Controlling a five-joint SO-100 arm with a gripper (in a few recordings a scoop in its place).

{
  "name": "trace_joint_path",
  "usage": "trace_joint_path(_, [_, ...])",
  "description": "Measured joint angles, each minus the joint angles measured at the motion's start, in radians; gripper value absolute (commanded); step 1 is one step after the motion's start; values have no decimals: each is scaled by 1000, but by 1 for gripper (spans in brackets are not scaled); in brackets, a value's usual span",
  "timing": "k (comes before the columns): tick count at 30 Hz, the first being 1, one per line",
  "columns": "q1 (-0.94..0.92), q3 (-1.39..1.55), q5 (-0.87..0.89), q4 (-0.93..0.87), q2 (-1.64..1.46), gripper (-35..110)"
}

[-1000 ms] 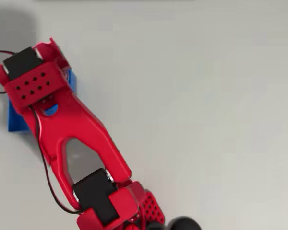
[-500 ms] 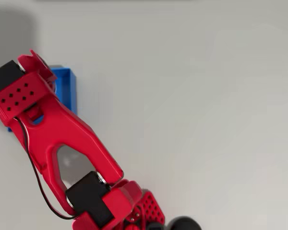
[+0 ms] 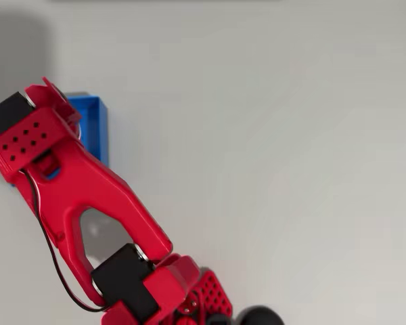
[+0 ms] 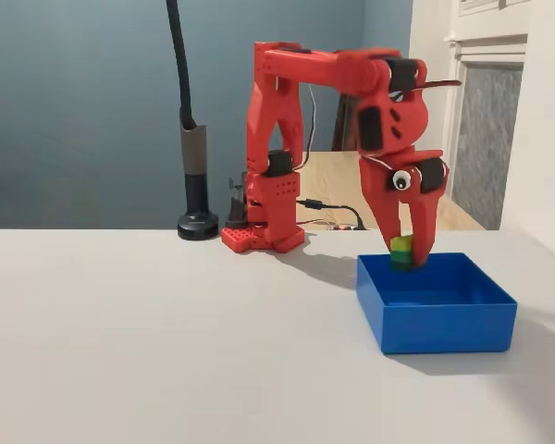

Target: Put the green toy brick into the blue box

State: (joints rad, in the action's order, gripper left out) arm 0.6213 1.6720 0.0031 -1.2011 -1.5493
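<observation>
The red arm (image 4: 287, 139) reaches from its base at the back of the worktop (image 4: 166, 324) and hangs the tool (image 4: 405, 252) over the blue box (image 4: 435, 314). In the fixed view the tool points straight down with its fingers closed on the green toy brick (image 4: 401, 248), which sits at the fingertips, level with the box's back wall. From this angle the brick appears to lie inside the box's outline, toward the back left part, above the floor and not resting on it; whether it touches the back wall cannot be told.

In the overhead view the arm covers most of the blue box (image 3: 93, 125), leaving its right wall and a strip of floor exposed.

Assessment: the step in hand is the release. The placement looks marginal toward the back wall, so a small shift toward the box centre would be prudent before letting go. Lowering a little further would shorten the drop and limit bouncing on the flat floor. The fingers should part only enough to free the brick, and the tool should then lift straight up so neither finger catches the thin wall or drags the box.
</observation>
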Motion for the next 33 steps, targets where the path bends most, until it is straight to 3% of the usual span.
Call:
trace_joint_path(13, [17,35,0,0,0,16])
trace_joint_path(33, [-28,-43,78,-106,0,0])
